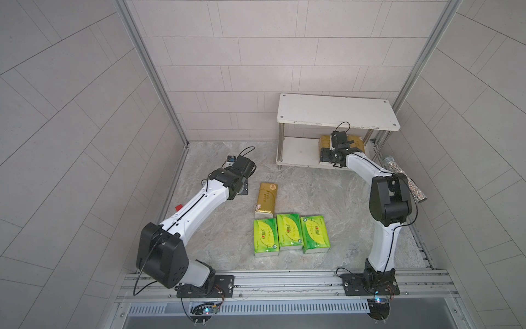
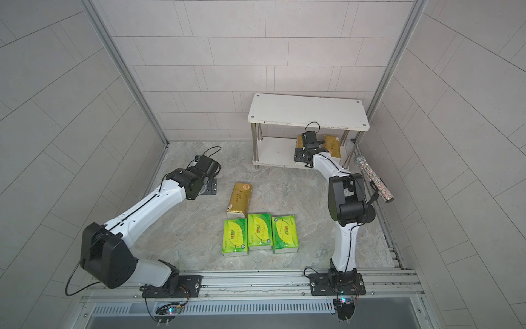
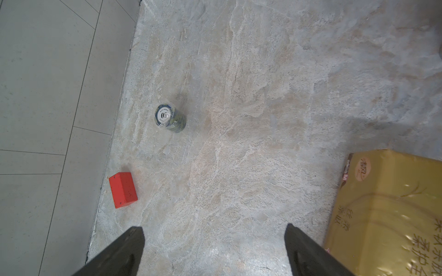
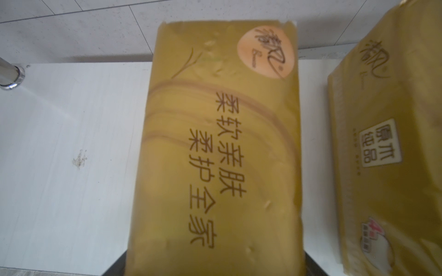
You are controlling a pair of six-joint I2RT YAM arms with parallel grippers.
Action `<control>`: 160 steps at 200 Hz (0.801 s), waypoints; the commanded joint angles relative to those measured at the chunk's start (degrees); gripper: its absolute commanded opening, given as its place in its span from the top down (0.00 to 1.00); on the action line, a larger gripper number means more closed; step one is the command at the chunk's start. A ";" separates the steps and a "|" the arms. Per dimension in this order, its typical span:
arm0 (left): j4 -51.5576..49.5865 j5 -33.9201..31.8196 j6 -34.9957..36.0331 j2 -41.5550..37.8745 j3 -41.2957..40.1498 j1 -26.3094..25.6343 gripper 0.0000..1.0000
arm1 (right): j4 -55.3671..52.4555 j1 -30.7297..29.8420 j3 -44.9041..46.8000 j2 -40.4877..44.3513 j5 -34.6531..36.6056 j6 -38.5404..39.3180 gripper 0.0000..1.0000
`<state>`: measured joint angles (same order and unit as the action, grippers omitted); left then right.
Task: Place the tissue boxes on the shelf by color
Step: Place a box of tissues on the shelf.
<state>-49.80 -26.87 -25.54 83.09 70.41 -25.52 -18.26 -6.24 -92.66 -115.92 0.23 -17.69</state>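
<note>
Placement of second gold pack (image 4: 215, 143) on lower shelf board (image 4: 59, 143); right end effector (image 1: 341, 145) astride it, grip unclear; left end effector (image 3: 214, 229) wide, empty. Next: full release, level retreat.

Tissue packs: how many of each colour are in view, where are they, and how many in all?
Gold packs: 3, one on the table, two on the lower board of the shelf.
Green packs: 3, all on the table.
Total: 6.
</note>
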 commanded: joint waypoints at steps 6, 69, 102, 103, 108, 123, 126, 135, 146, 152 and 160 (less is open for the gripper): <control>-0.70 -1.20 -0.65 0.41 1.96 0.22 0.00 | -0.90 0.68 -1.70 -1.98 0.02 0.65 0.22; -0.76 -1.51 -0.74 0.66 1.75 0.33 0.00 | -0.72 0.80 -2.65 -3.26 -1.90 0.97 0.21; -0.78 -1.70 -0.74 0.74 1.76 0.38 0.00 | -0.90 0.84 -2.74 -3.44 -1.91 1.52 0.20; -0.80 -1.70 -0.74 0.71 1.75 0.38 0.00 | -0.90 0.81 -2.76 -3.44 -1.91 1.52 0.20; -0.76 -1.70 -0.75 0.76 1.79 0.38 0.00 | -0.88 0.87 -2.79 -3.44 -1.90 1.61 0.20; -0.82 -1.72 -0.74 0.74 1.77 0.37 0.00 | -1.01 0.86 -3.01 -3.68 -1.77 2.03 0.20; -0.79 -1.84 -0.74 0.74 1.75 0.36 0.00 | -1.07 0.81 -3.09 -3.70 -1.74 2.17 0.20; -0.75 -1.83 -0.65 0.66 1.70 0.38 0.00 | -1.20 0.87 -3.38 -3.92 -2.10 2.57 0.19; -0.79 -1.91 -0.65 0.61 1.59 0.42 0.00 | -1.55 0.90 -3.81 -4.09 -2.11 2.74 0.19; -0.77 -1.85 -0.70 0.58 1.58 0.42 0.00 | -1.68 0.88 -4.00 -4.14 -2.03 2.74 0.19; -0.76 -1.86 -0.65 0.51 1.57 0.47 0.00 | -1.82 0.89 -4.27 -4.23 -1.75 2.73 0.19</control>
<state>-49.78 -27.38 -25.71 83.37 70.87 -25.50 -17.85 -5.56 -95.79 -118.54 -1.17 -15.88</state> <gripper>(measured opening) 0.999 0.806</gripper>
